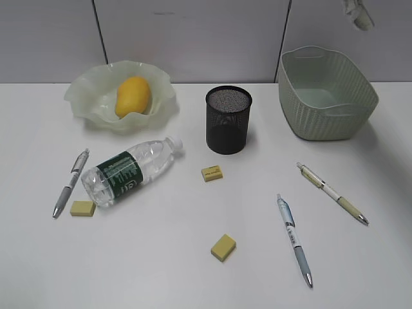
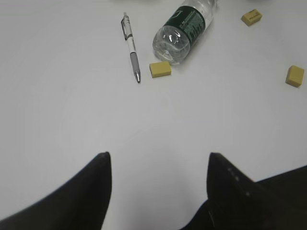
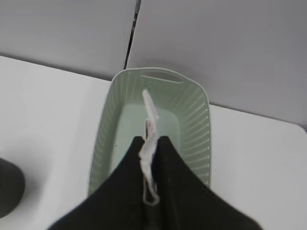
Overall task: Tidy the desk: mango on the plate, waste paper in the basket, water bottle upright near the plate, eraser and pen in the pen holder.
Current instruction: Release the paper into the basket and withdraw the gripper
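The right hand (image 3: 149, 165) was clamped on the crumpled white waste paper (image 3: 149, 143), held above the sage-green woven-texture basket (image 3: 194, 129) at the desk's far right corner. Advisable: release squarely over the basket's middle. The left hand (image 2: 158, 165) stood open, empty.

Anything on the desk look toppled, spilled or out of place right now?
The water bottle lies on its side below the plate, cap on, nothing spilled. Three pens and three yellow erasers lie scattered outside the pen holder. The mango sits in the plate.

Likely an office: white desk (image 1: 193, 277), grey partition panels (image 1: 193, 32).
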Action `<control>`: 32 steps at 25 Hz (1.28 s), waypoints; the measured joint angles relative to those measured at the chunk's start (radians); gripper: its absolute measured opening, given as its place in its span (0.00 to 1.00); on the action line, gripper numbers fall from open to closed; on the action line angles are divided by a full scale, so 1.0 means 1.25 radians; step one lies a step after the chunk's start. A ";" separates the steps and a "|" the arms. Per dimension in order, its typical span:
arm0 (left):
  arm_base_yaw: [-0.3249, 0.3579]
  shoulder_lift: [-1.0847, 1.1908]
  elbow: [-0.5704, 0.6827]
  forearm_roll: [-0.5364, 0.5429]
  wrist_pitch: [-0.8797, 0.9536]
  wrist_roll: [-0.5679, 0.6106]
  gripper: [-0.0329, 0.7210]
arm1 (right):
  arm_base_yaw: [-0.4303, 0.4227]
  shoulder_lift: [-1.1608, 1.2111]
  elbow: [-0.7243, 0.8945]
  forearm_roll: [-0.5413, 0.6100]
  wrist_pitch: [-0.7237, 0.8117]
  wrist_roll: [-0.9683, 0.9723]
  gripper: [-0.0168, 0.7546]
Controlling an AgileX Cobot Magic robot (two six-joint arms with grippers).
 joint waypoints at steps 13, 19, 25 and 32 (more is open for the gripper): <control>0.000 0.000 0.000 -0.001 -0.001 0.000 0.65 | -0.057 0.239 0.000 -0.032 -0.122 0.047 0.09; 0.000 0.000 0.000 0.000 -0.001 0.000 0.65 | -0.067 0.273 0.000 -0.003 -0.134 0.050 0.46; 0.000 0.000 0.000 0.000 -0.001 0.000 0.65 | -0.067 0.269 -0.026 0.006 -0.106 0.050 0.83; 0.000 0.000 0.000 0.000 -0.001 0.000 0.65 | -0.066 0.208 -0.112 0.082 0.053 0.030 0.77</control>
